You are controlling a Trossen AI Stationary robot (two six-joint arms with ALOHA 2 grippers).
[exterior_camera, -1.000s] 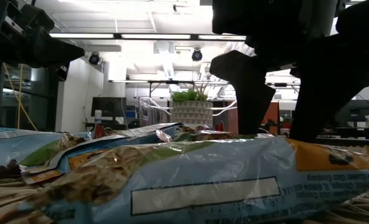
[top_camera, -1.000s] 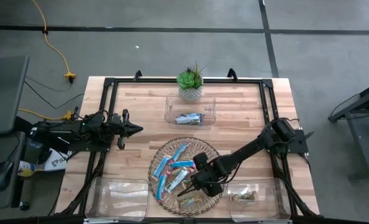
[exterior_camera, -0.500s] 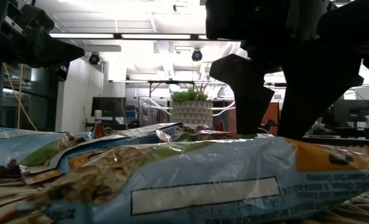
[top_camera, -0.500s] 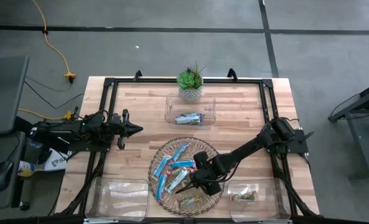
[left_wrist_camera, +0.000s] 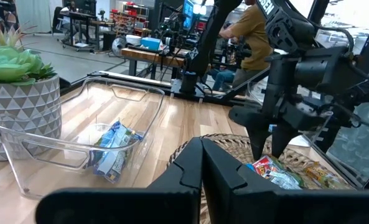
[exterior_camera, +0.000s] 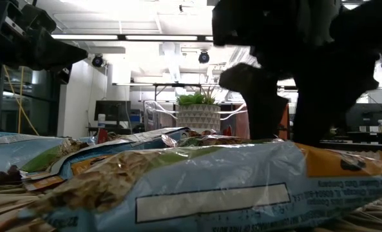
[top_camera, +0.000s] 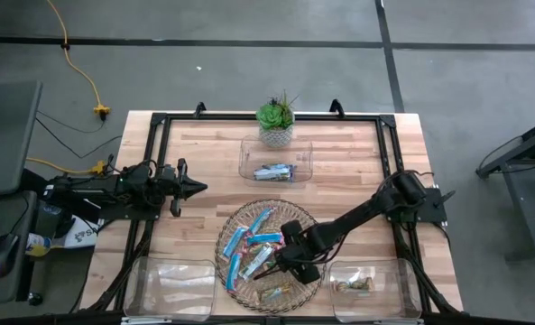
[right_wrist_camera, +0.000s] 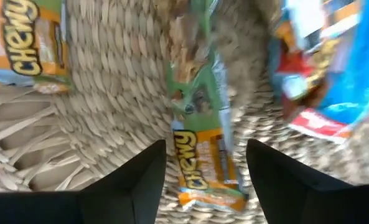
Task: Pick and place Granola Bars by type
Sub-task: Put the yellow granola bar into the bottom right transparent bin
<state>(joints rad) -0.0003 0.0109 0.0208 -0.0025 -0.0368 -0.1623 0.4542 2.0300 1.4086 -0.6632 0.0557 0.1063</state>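
Granola bars (top_camera: 253,257) are heaped in a round wicker tray (top_camera: 299,215) at the near middle of the table (top_camera: 204,162), blue wrappers to one side and tan-green ones nearer the right arm. One tan-green bar (right_wrist_camera: 200,137) is framed between the right gripper's (top_camera: 294,268) dark fingers (right_wrist_camera: 131,186), which are spread wide on either side of it and have hold of nothing. A few bars have already been sorted into the clear bin (top_camera: 245,153) by the potted plant (top_camera: 275,122) and into the bin (top_camera: 398,271) at the near right; the bin (top_camera: 145,271) at the near left looks unfilled. The left gripper (top_camera: 195,188) is parked well apart at the table's left side, its fingers pressed together and holding nothing.

The bars overlap, so a neighbouring wrapper could be pinched along with the chosen one, and two types would then be carried to one bin. The slick wrapper could also slide out of a shallow grip, or a fingertip could catch in the weave.
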